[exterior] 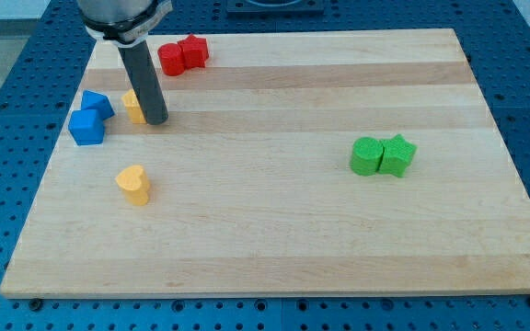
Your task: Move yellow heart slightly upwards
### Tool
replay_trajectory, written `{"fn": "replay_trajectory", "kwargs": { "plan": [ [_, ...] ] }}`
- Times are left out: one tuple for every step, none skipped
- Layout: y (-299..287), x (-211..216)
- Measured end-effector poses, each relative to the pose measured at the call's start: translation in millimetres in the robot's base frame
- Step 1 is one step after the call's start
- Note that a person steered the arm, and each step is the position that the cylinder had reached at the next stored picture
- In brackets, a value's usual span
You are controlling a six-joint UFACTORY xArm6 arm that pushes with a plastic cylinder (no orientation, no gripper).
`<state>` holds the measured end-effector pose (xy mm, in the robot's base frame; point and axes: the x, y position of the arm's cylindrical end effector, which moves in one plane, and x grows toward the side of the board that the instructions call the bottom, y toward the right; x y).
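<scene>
My tip (157, 119) rests on the counter (274, 230) in the upper left of the frame, touching a partly hidden yellow block (133, 107). The yellow heart (133, 184) sits below it, apart. I have no fingers to open or close. I judge the push not yet begun: next I must get beneath the heart, then shove upward.

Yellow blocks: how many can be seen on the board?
2. One yellow heart lies at the lower left. Another yellow block sits right of the blue blocks, partly hidden behind my tip; shape unclear.
</scene>
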<state>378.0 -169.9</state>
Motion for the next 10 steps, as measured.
{"fn": "replay_trajectory", "kwargs": {
  "plan": [
    [5.6,15.1],
    [12.4,50.7],
    [22.6,88.5],
    [33.1,125.1],
    [34.0,164.3],
    [20.8,174.6],
    [17.9,168.4],
    [17.8,146.4],
    [13.9,129.3],
    [-2.6,125.2]
  ]
}}
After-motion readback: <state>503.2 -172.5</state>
